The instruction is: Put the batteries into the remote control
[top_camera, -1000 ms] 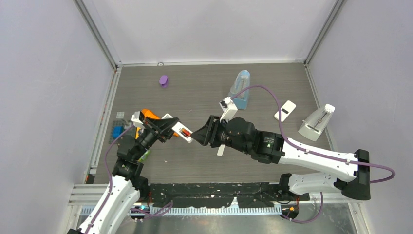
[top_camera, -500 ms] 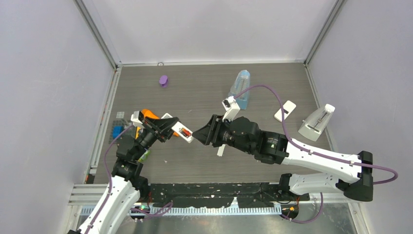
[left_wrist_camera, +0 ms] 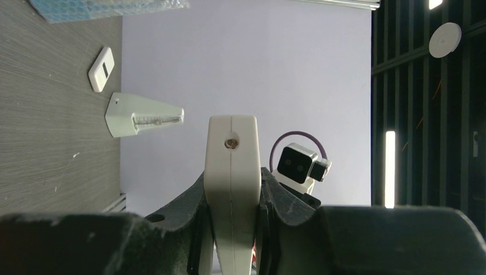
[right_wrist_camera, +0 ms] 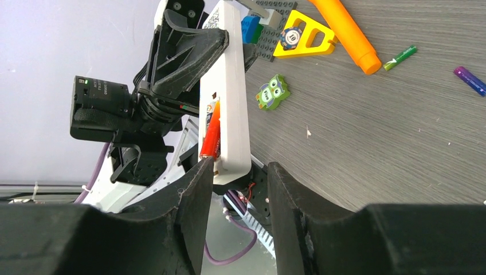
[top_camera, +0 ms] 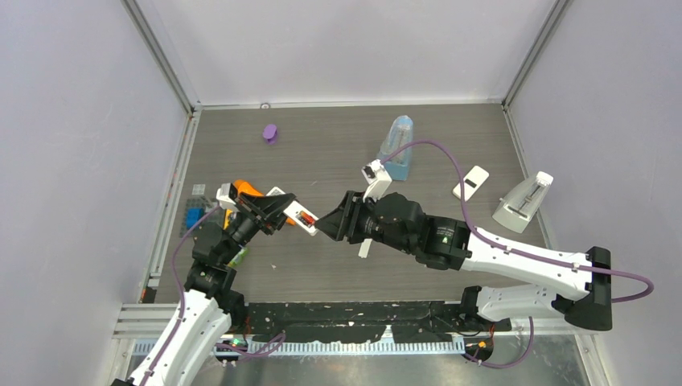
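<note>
Over the near-left part of the table (top_camera: 338,153), clamped tight in the left gripper (top_camera: 281,211): the white remote control (right_wrist_camera: 232,86), raised, with open bay turned to the right arm. At its free end, the right gripper (right_wrist_camera: 238,172), parted only narrowly and holding nothing, one finger at each side of the casing. Inside the bay, a red battery (right_wrist_camera: 210,134), apparently tilted, lower end seemingly not yet seated. Better to push that end down gently along the bay, keep the remote rigid, and check polarity first. Lying on the table beneath: a green battery (right_wrist_camera: 400,57) and a purple battery (right_wrist_camera: 470,80). Readable: "10" on a blue chip (right_wrist_camera: 292,39); "Five" on the green owl (right_wrist_camera: 272,93).
</note>
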Controlling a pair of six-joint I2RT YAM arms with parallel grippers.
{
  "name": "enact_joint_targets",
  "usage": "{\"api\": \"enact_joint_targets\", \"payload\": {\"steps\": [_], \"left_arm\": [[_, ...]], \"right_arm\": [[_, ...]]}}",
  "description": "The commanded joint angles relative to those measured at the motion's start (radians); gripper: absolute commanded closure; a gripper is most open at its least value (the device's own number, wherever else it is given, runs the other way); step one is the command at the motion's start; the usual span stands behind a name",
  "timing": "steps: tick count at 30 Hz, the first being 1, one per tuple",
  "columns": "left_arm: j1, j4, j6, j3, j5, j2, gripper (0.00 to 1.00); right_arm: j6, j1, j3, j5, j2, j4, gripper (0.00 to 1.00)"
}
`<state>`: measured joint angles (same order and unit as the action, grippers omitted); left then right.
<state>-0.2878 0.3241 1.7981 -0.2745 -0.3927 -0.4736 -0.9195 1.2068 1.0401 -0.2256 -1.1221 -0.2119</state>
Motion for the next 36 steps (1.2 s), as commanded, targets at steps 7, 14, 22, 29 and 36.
{"api": "enact_joint_targets", "payload": {"steps": [7,14,22,29,36], "left_arm": [[-0.004,0.033,-0.017,-0.049,-0.011,0.000,1.00],[-0.004,0.052,-0.037,-0.044,-0.017,0.003,1.00],[-0.004,0.093,-0.039,-0.037,-0.020,0.008,1.00],[-0.004,0.099,-0.044,-0.042,-0.025,0.007,1.00],[-0.004,0.101,-0.065,-0.042,-0.037,0.010,1.00]], "right_arm": [[0.008,-0.004,0.059,-0.007,-0.022,0.041,0.54],[-0.019,-0.012,0.087,-0.010,-0.048,-0.013,0.56],[-0.042,-0.022,0.110,-0.007,-0.080,-0.064,0.59],[-0.072,-0.034,0.099,-0.024,-0.072,-0.087,0.63],[-0.096,-0.048,0.092,-0.038,-0.065,-0.095,0.63]]}}
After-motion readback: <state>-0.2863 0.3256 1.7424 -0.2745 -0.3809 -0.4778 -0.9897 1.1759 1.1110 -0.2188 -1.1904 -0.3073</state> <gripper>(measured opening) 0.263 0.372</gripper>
